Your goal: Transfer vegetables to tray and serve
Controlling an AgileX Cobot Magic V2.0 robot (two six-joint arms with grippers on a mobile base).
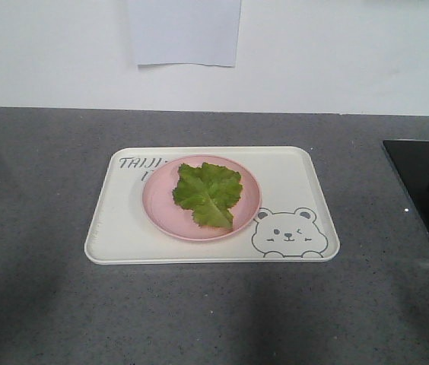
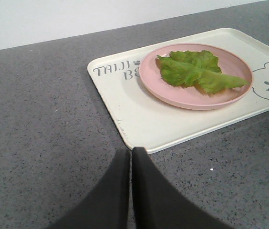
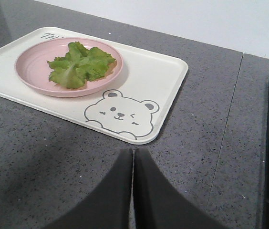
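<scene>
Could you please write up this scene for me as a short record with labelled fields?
surface: grey speckled counter
tray: cream tray with a bear drawing, flat on the counter
plate: pink plate resting on the tray
lettuce: green lettuce leaf lying on the plate
left gripper: left gripper shut, empty, just short of the tray's near edge
right gripper: right gripper shut, empty, near the tray's bear corner
other: white paper sheet on the wall; black panel at the counter's right
</scene>
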